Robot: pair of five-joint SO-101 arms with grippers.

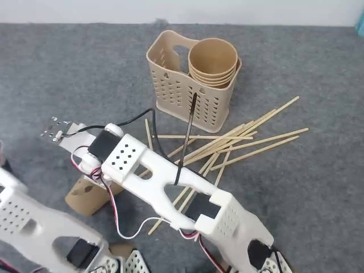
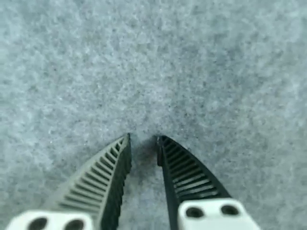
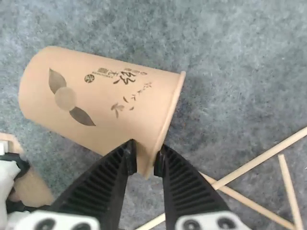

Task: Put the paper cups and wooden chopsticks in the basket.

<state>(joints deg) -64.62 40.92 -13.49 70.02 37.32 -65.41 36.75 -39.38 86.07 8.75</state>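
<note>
Right hand (image 3: 145, 159) is clamped on the rim of a cup (image 3: 96, 103) that lies on its side on the worktop (image 3: 240, 57). One finger presses the outer wall and the other looks to sit at the mouth. The bite is small and at the edge of thin paper, so the main risk is the grip itself. On lifting, the cup could swing about the pinch, the rim could buckle, or the paper could slide free.

The basket (image 1: 170, 85) stands well apart from the cup, with a stack (image 1: 213, 57) of cups already filling one side. A cup that arrives tilted could catch on the stack's lip or the basket wall. That would shove the light basket over rather than nest the cup.

Chopsticks (image 1: 244, 139) lie scattered between the cup and the basket. A low carry would probably drag through them and spread them wider, making them harder to pick up.

Left hand (image 2: 143, 143) rests on bare worktop, its fingers slightly apart and holding nothing. In the high view its arm sits near the right one, so a wide swing risks a bump that jars the cup loose.
</note>
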